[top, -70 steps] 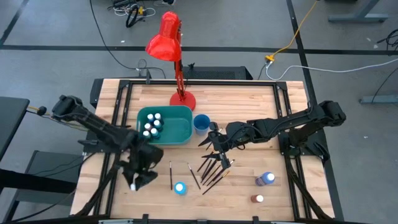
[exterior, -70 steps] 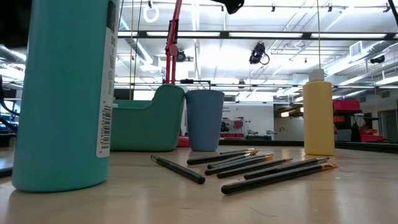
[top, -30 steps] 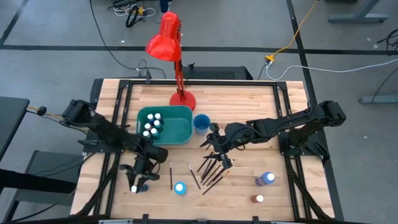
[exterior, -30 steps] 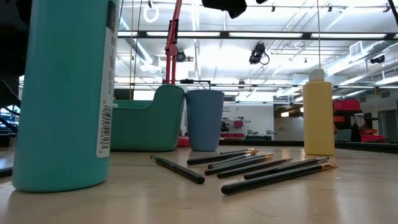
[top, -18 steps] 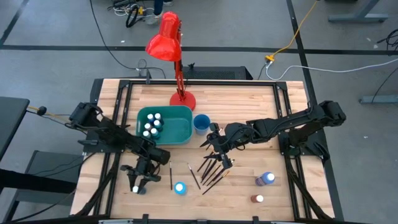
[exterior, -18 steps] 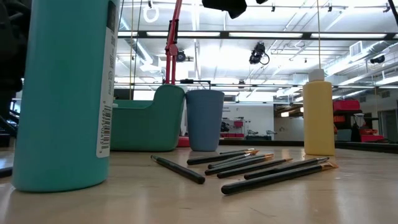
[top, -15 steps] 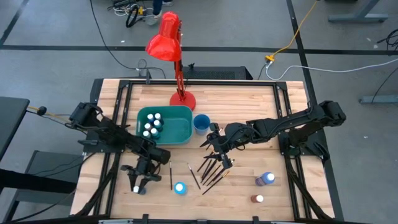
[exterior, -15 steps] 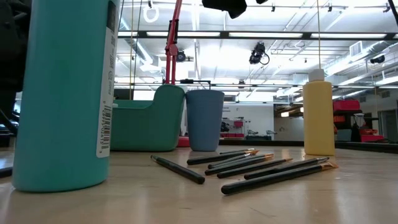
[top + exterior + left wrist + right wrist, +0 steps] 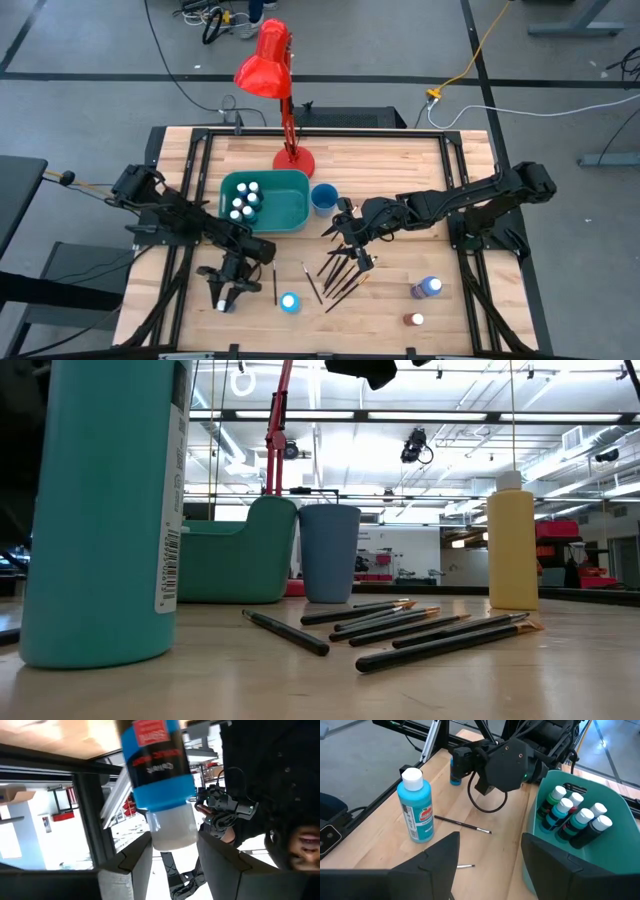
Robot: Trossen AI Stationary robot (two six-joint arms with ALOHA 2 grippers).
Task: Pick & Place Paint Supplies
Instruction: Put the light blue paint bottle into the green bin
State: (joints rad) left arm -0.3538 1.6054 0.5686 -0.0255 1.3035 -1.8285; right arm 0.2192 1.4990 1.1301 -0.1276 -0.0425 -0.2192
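Even, bright overhead light falls on the wooden table (image 9: 400,175) in the high view, with only short, soft shadows under the arms. In the low view, rows of ceiling lights (image 9: 400,415) glare white across the far room, so the near teal bottle (image 9: 105,510) stands partly backlit and fills the left, slightly soft. The left wrist view is blurred and washed out toward the bright room behind the blue paint bottle (image 9: 160,775). The right wrist view is sharp and evenly lit, with gloss on the teal bin (image 9: 620,865).
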